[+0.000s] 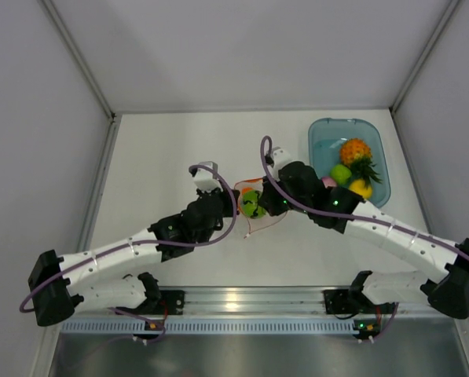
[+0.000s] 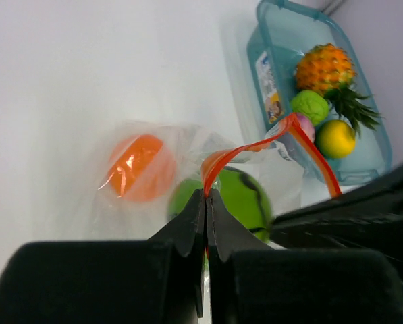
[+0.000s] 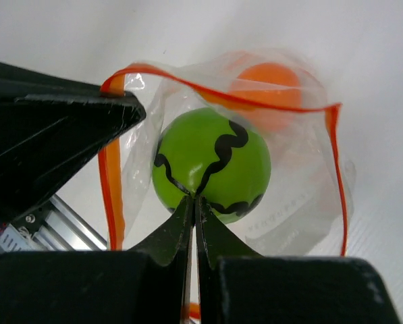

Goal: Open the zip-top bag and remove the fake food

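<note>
Plastic zip-top bag (image 3: pixel 302 199) pinched by closed left claw (image 2: pixel 206 197), right claw (image 3: pixel 194 200) shut at its opening; wrist views show orange ball (image 2: pixel 137 167).

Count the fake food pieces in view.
6. The blue tub holds pineapple, light green piece, pink ball, yellow piece; the zip-top bag holds striped green ball, orange piece. Others may be hidden.

White tabletop (image 1: pixel 171 149), matte, lit pretty evenly. Pale grey panels (image 1: pixel 250 47) boxing it in at back, left, right. Thin metal strips (image 1: pixel 77 55) down back corners. Silver rail (image 1: pixel 242 298) along near edge, glare spot mid-rail.
</note>
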{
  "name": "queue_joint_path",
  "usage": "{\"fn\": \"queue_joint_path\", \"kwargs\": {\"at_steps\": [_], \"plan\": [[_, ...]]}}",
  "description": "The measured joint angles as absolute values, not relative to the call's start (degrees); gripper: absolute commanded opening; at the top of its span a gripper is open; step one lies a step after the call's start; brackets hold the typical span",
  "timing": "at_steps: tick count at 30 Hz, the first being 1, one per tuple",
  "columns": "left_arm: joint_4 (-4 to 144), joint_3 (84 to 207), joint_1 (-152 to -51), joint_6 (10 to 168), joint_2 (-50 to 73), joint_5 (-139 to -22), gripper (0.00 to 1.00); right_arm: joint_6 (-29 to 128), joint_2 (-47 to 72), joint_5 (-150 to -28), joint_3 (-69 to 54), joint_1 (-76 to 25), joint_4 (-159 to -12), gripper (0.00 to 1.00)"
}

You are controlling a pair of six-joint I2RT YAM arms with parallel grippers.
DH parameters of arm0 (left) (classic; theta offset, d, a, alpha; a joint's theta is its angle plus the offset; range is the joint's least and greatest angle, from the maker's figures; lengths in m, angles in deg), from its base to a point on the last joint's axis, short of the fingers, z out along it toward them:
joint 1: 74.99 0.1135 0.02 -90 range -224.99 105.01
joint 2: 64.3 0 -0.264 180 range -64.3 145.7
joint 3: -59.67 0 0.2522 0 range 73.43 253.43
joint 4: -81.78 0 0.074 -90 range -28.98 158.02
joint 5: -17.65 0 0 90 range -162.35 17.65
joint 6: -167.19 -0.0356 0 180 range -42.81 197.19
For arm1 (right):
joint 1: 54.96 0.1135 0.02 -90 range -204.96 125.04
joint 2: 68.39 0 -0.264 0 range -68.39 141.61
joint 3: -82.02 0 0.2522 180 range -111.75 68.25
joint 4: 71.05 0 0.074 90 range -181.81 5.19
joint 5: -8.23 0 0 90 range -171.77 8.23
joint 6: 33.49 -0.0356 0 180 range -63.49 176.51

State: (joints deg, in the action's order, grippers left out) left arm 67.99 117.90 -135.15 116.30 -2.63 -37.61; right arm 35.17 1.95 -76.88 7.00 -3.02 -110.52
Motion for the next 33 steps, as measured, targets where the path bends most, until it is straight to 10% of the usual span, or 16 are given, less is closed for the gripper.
{"fn": "queue_joint_path", "kwargs": {"at_steps": [20, 33], "plan": [[62.37, 117.9, -132.33, 125.09, -0.22, -30.26, 0.0, 39.56, -14.02, -72.95, -1.2, -5.86, -121.43, 0.0], [59.79, 116.67, -132.03, 125.33, -4.99, -30.9, 0.0, 43.43, -7.14, -72.64, -7.95, -33.42, -124.66, 0.0]]}}
